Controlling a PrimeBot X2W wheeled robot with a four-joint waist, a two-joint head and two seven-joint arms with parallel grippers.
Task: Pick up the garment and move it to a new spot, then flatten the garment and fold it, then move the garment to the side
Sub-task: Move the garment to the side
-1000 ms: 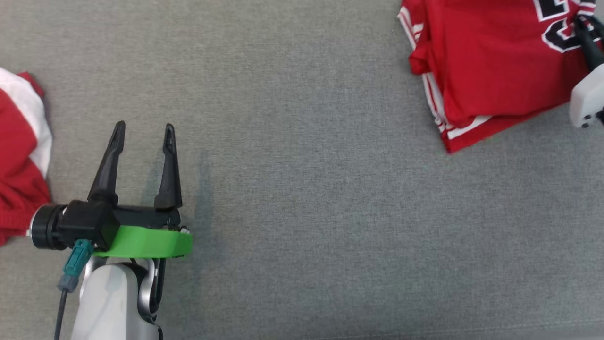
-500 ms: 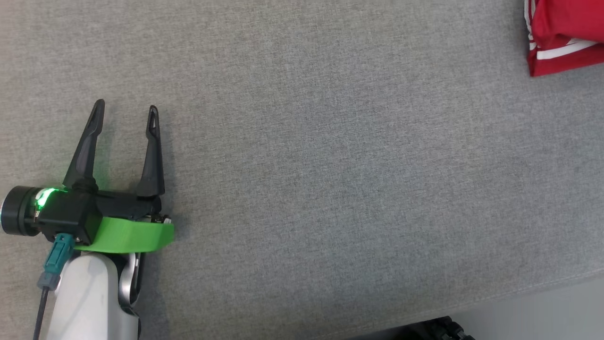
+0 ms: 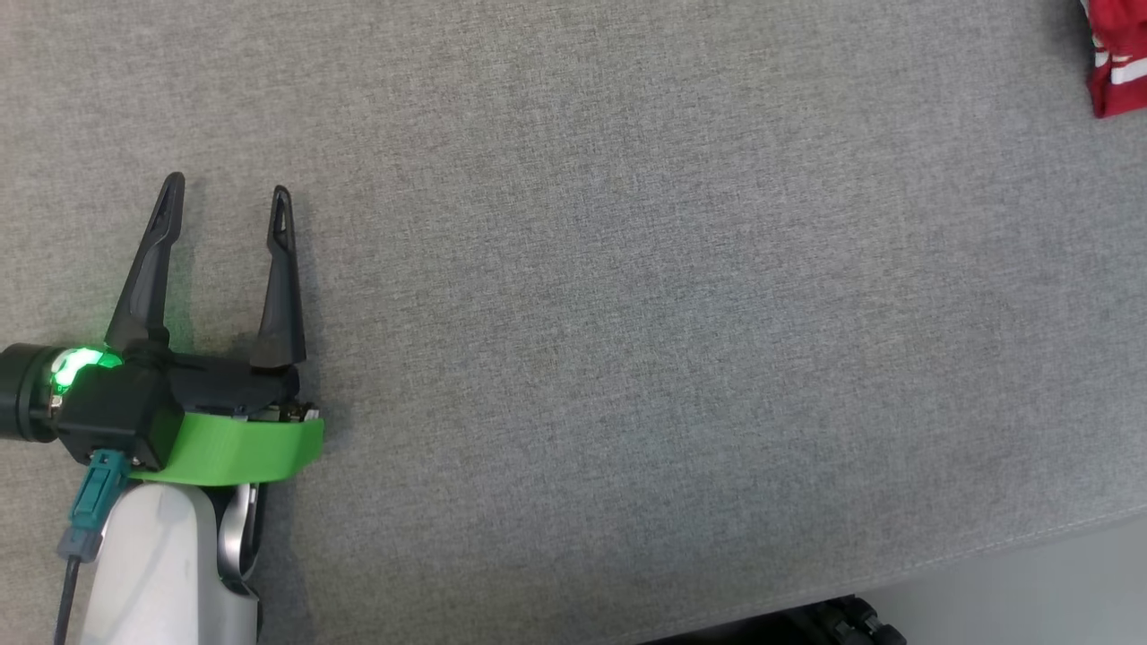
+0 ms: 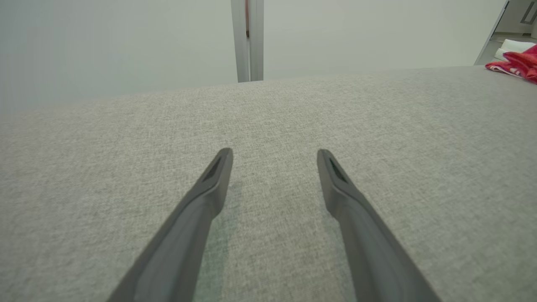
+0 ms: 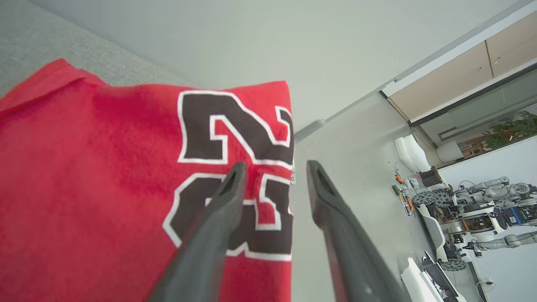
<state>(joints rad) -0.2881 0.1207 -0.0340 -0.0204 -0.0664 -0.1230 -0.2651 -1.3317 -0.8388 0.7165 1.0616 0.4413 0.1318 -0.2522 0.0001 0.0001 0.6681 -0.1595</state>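
Note:
The garment (image 5: pixel 105 176) is a red jersey with black, white-edged numbers, lying folded on the grey table (image 3: pixel 627 269). My right gripper (image 5: pixel 277 167) hovers open over its edge. One finger is over the numbers, the other past the edge, and nothing is pinched between them. In the head view only a red and white corner of the garment (image 3: pixel 1116 63) shows at the top right. My left gripper (image 3: pixel 224 193) rests open and empty on bare cloth at the lower left. In the left wrist view its fingers (image 4: pixel 209 188) spread wide, with red fabric (image 4: pixel 514 65) far off at the right.
The table's front edge (image 3: pixel 986 551) runs across the lower right of the head view, with pale floor and a dark wheeled base (image 3: pixel 851 623) below it. A wall post (image 4: pixel 247 40) stands beyond the far edge. Other robots and equipment (image 5: pixel 461 209) stand on the floor past the garment.
The head camera has swung, so the garment slid to the picture's top right corner and the red and white cloth at the left left the picture. The right gripper, earlier shut on the garment, has opened.

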